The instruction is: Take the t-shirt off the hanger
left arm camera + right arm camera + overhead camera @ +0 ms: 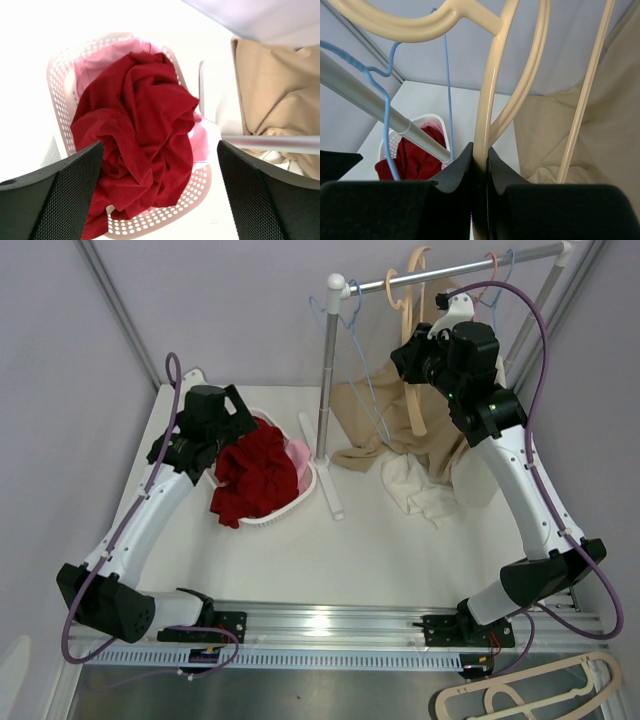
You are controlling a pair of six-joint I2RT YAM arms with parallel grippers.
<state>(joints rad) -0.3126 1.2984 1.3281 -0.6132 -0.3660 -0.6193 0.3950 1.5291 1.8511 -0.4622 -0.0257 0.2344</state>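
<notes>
Between the clenched fingers of our right pincer (480, 155) sits the cream plastic hanger (486, 110); the beige cloth t-shirt (555, 135) sags below and right of it. Our left pincer (157, 150) gapes, released. Pulling hard could snag the fabric and unhook the hanger from the grey metal rail (370, 107).

We see the left hand (160, 150) above a white perforated laundry basket (57, 100) on the table (30, 30), its black fingers (55, 200) spread wide apart. A crumpled red garment (140, 145) fills the basket over a pink garment (100, 62). At right, a grey pole (270, 143) crosses a tan garment (280, 85).
</notes>
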